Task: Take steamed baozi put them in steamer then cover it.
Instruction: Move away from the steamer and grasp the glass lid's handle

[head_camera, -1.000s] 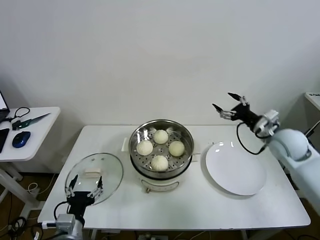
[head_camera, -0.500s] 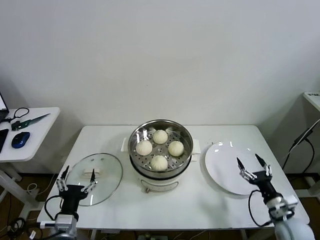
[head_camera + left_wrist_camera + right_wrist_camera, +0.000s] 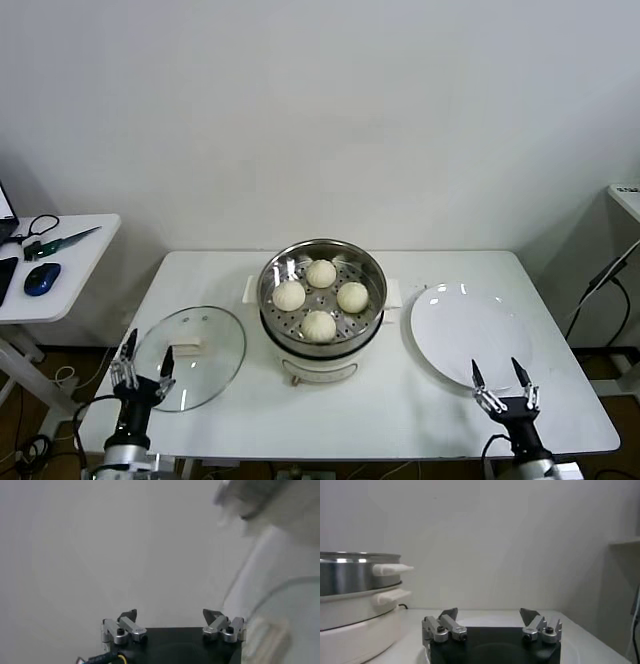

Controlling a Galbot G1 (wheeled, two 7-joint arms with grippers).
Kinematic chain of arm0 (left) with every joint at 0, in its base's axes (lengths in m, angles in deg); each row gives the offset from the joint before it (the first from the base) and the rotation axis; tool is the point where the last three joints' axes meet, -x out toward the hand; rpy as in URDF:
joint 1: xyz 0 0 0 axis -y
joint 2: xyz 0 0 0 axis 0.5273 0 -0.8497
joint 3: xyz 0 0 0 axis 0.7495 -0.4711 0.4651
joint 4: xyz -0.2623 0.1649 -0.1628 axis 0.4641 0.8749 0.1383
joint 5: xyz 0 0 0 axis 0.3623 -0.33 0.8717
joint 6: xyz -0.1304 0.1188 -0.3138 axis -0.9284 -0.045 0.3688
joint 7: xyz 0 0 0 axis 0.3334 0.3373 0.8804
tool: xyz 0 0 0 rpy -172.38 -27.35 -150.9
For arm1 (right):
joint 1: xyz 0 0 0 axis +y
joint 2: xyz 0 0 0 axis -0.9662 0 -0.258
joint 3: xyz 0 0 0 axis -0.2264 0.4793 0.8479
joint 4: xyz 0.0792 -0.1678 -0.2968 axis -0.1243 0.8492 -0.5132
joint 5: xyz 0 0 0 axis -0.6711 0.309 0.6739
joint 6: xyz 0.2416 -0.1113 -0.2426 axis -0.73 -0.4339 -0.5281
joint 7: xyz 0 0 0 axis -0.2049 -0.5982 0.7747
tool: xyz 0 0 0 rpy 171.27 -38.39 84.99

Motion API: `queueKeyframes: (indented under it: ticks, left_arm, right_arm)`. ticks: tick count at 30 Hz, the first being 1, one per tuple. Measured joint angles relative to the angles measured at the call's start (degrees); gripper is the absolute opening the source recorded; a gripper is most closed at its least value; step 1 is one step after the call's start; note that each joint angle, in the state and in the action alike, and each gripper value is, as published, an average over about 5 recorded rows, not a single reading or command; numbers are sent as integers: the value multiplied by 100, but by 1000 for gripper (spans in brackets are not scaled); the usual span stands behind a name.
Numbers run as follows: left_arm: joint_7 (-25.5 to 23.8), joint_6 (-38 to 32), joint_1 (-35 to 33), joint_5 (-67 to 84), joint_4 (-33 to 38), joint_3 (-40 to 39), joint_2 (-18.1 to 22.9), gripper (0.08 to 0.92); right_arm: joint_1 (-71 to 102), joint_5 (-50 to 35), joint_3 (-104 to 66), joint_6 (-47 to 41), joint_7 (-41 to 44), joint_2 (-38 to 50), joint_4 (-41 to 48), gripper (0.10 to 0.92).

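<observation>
Four cream-white round baozi [image 3: 320, 296] sit on the perforated tray inside the shiny steel steamer [image 3: 322, 262] at the middle of the white tabletop [image 3: 400, 410]. Its clear glass cover [image 3: 200, 345] with the white handle lies flat on the robot's left, uncovered pot beside it. A flat white plate [image 3: 470, 335] lies on the right. The left tool [image 3: 143, 368] hovers, spread, at the cover's near edge, perhaps just overlapping it. The right tool [image 3: 503, 392], also spread, sits by the plate's near rim.

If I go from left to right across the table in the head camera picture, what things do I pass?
Left gripper, open, at the near left edge → glass cover lying flat → steamer with four baozi inside → white plate → right gripper, open, at the near right edge.
</observation>
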Motion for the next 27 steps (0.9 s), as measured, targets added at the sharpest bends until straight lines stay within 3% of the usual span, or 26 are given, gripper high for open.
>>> queueKeyframes:
  ticks: [13, 27]
  left_arm:
    - [405, 111, 612, -1670, -1278, -122, 160, 823]
    - [482, 253, 1444, -2501, -2255, -231, 205, 823]
  right_arm:
    - [279, 186, -26, 283, -108, -399, -124, 823]
    - [508, 245, -82, 489, -158, -578, -299, 823]
